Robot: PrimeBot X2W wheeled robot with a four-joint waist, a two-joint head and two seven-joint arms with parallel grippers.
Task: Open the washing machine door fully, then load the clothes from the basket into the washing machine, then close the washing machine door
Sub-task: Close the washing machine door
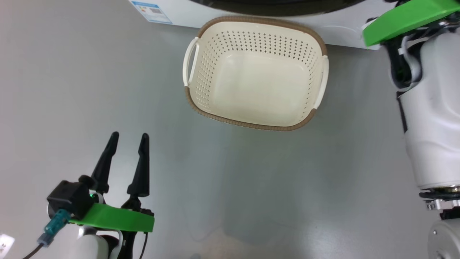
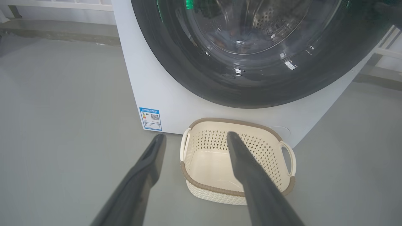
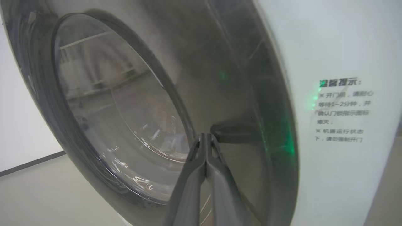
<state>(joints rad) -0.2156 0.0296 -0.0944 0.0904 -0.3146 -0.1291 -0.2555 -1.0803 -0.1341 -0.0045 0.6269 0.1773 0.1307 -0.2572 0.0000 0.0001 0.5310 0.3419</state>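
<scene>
On the grey floor (image 1: pixel 107 90), nearest, the left gripper (image 1: pixel 129 136) hangs with fingers apart, the empty basket (image 1: pixel 251 126) sits just before the washing machine (image 2: pixel 163 94), and farther right the right gripper (image 3: pixel 205 135), fingers pressed together, points at the door (image 3: pixel 235 78) rim, where it should probably push squarely beside the latch.

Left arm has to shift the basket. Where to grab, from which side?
Likely the white left handle of the basket, from above, nearest the left gripper: the loop stands off the perforated wall, leaving a gap for one finger; the basket sits upright, empty.
</scene>
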